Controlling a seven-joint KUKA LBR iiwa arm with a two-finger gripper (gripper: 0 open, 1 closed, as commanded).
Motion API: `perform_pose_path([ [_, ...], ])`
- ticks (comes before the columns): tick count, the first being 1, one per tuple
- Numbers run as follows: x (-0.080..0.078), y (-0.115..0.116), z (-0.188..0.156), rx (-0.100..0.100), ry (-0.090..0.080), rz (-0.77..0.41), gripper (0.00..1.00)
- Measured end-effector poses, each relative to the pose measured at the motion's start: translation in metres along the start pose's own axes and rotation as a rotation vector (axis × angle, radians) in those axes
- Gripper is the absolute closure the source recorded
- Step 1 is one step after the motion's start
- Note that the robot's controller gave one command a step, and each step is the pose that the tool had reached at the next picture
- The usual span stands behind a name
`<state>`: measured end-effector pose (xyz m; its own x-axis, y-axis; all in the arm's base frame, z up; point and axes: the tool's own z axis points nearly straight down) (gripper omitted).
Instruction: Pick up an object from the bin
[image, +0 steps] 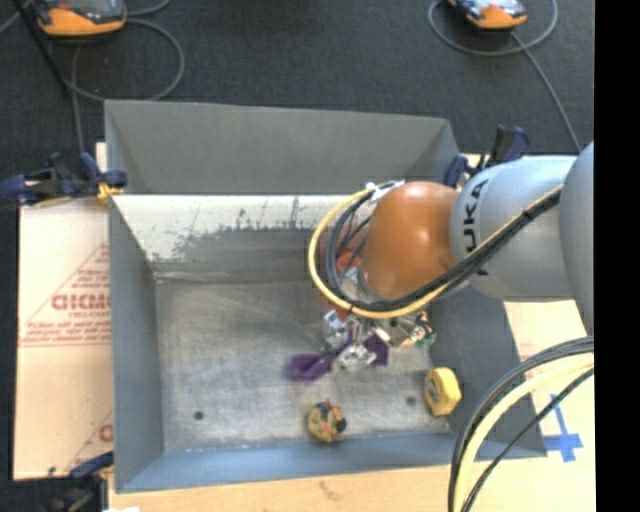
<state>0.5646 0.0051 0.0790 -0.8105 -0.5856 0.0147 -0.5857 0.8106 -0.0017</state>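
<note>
grey bin (200, 330); tool (350, 345) beside purple piece (308, 366), ball (326, 421)

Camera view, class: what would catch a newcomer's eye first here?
The arm's gripper hangs low over a bent purple piece in the right half of the grey metal bin. Toward the view's lower edge lie a mottled yellow-dark ball and a small yellow block.

Unused items: a yellow block (441, 391) near the front right corner of the bin (250, 150); a mottled ball (326, 421) by its front wall, apart; two orange devices (80, 15) on dark carpet (300, 50) beyond.
</note>
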Motion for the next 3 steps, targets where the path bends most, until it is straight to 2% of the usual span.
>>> perform_pose_path([
  [1,0.0,0.0,-0.002,0.0,-0.001,0.001,1.0],
  [2,0.001,0.0,-0.009,0.001,-0.012,0.003,1.0],
  [3,0.001,0.002,-0.024,-0.004,-0.011,0.003,1.0],
])
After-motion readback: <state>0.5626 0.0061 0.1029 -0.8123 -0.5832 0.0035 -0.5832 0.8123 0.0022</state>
